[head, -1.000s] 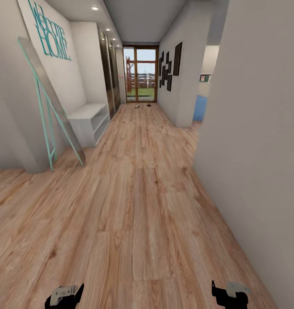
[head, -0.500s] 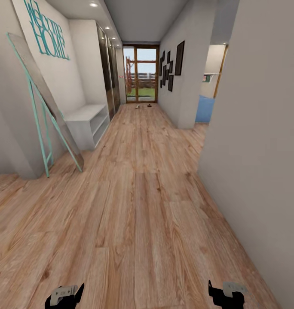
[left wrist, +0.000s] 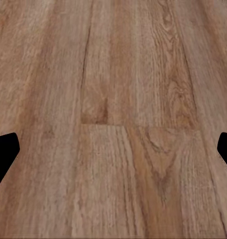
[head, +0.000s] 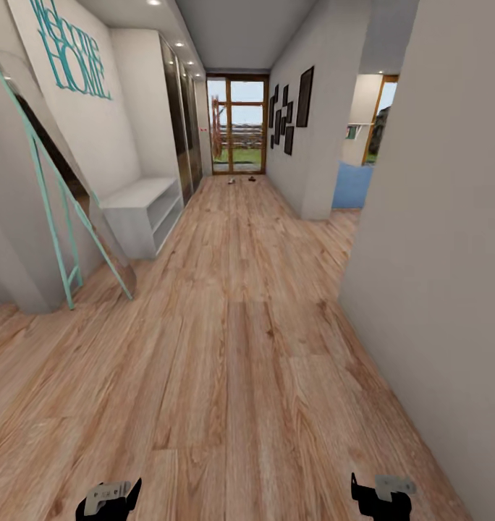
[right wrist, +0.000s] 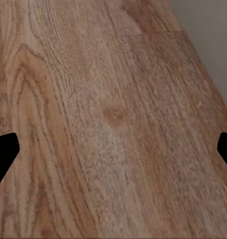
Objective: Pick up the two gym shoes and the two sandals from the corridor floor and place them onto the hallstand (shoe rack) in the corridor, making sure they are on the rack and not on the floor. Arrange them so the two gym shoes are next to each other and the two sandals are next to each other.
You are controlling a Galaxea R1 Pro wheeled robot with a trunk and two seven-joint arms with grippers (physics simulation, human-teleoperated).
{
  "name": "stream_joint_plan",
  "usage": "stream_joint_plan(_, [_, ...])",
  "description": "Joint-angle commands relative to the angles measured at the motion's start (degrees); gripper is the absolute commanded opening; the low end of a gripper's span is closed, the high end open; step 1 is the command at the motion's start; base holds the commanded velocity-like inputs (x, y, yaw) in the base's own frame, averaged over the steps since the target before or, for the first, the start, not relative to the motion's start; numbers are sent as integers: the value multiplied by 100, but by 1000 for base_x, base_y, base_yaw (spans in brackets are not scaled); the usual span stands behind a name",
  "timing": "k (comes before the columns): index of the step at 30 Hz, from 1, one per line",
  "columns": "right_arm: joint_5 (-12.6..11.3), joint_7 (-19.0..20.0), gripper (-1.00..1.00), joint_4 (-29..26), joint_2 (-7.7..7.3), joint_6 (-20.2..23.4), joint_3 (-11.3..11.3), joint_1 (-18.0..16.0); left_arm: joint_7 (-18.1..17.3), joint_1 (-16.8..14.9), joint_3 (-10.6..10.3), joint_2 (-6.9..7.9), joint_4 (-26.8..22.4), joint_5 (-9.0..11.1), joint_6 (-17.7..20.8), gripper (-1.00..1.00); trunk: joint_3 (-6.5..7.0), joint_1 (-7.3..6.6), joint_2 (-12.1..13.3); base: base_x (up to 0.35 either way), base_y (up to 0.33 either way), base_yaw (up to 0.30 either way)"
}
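Wood-grain planks of the corridor floor (head: 233,347) run from just ahead of the fingers to a glazed door (head: 237,125) far beyond them, and nothing of the task can be judged as done: the hallstand (head: 140,212), seen well ahead of the left gripper (head: 108,499) against the left-hand wall, carries no footwear that can be made out on its bench or shelves. A leaning mirror (head: 56,195) with a teal frame is stood nearer than the hallstand. Two or three small dark specks (head: 242,179) are seen on the planks by the door, far ahead of both sets of fingers; they are taken to be some of the shoes, but gym shoes cannot be told from sandals at that size. All four pick-ups and placements are therefore judged to remain, after an approach. The left gripper's fingers are spread apart over bare floor, nothing between them. The right gripper (head: 381,496) is likewise spread and empty, close beside a grey wall (head: 443,253) which hides whatever lies past its corner.
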Motion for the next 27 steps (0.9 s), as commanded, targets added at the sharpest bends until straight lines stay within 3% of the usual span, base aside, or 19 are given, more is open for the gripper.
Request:
stream_joint_plan(1, [53, -20, 100, 7, 0, -13, -38, -4, -33, -6, 49, -4, 4, -54, -24, 100, -5, 3, -2, 339, 1, 0])
stream_joint_plan(27, [53, -32, 100, 9, 27, -6, -38, 325, -26, -6, 49, 4, -2, -50, -33, 100, -5, 3, -2, 339, 0, 0])
